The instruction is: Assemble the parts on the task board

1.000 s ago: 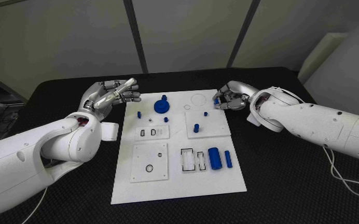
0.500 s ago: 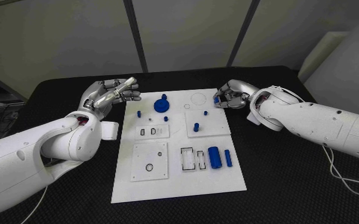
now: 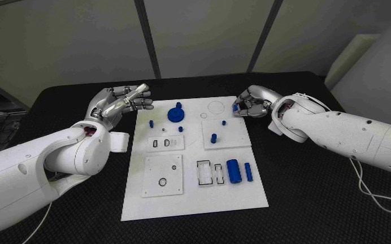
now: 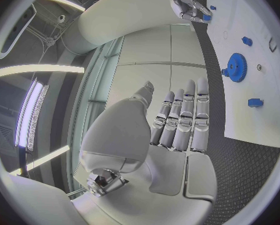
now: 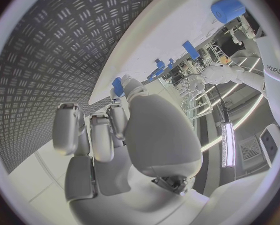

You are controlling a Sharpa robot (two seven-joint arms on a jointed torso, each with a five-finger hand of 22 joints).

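The counter [image 3: 309, 199] has a black, rough tread-patterned mat. The board [image 3: 236, 199] looks smooth, matt white plastic. Each robot hand [image 3: 122, 101] is silvery and glossy.

No legible text, labels or numbers on the board.

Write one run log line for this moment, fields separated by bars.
left hand open, beside task board | right hand holds small blue part at board edge
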